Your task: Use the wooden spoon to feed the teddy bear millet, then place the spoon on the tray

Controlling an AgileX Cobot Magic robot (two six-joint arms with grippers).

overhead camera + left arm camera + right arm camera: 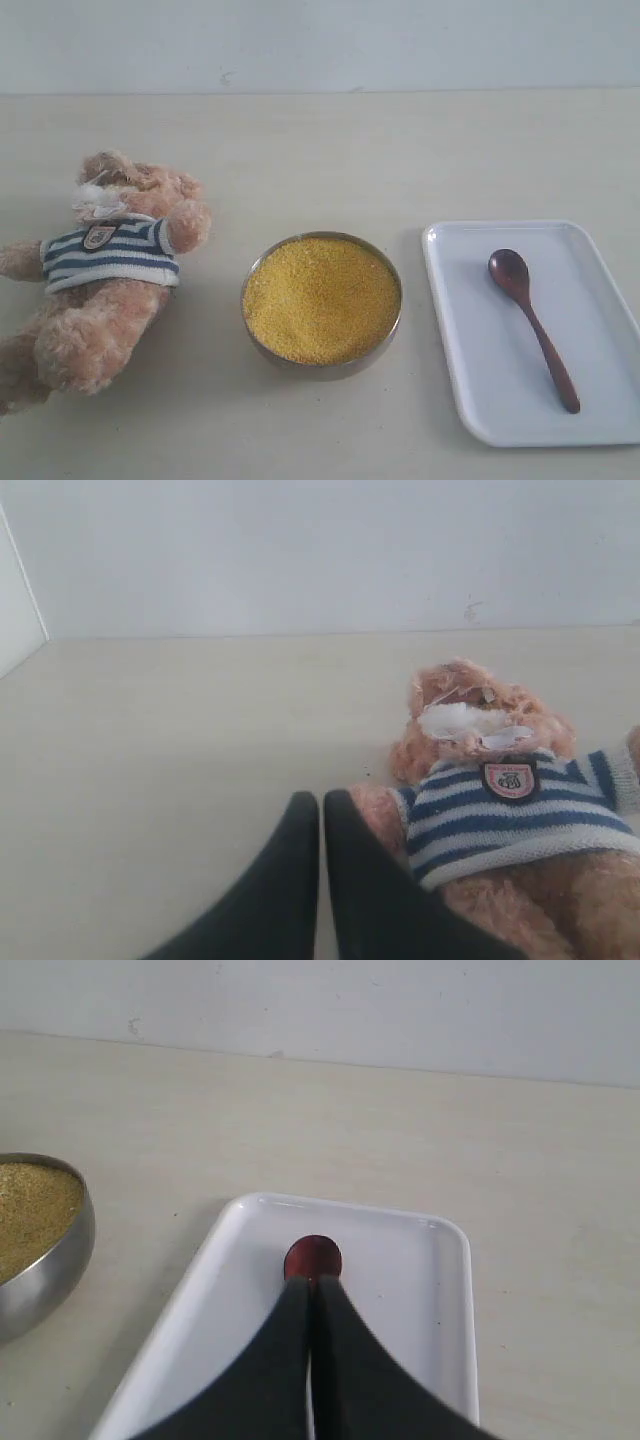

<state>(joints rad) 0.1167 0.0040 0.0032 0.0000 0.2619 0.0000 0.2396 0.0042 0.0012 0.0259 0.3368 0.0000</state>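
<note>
The teddy bear (110, 270) lies on its back at the left of the table, in a striped shirt. A metal bowl (320, 368) in the middle holds the millet (322, 298). The wooden spoon (532, 322) lies on the white tray (470, 330) at the right. Neither gripper shows in the exterior view. In the left wrist view my left gripper (321, 800) is shut and empty, beside the teddy bear's (500, 810) arm. In the right wrist view my right gripper (316, 1282) is shut over the tray (400, 1290). The spoon's bowl (313, 1257) shows just past its fingertips, and the handle is hidden.
A pale wall runs along the far edge of the table. The bowl (55, 1270) of millet (30, 1210) stands close to the tray's left side. The tray reaches the right edge of the exterior view.
</note>
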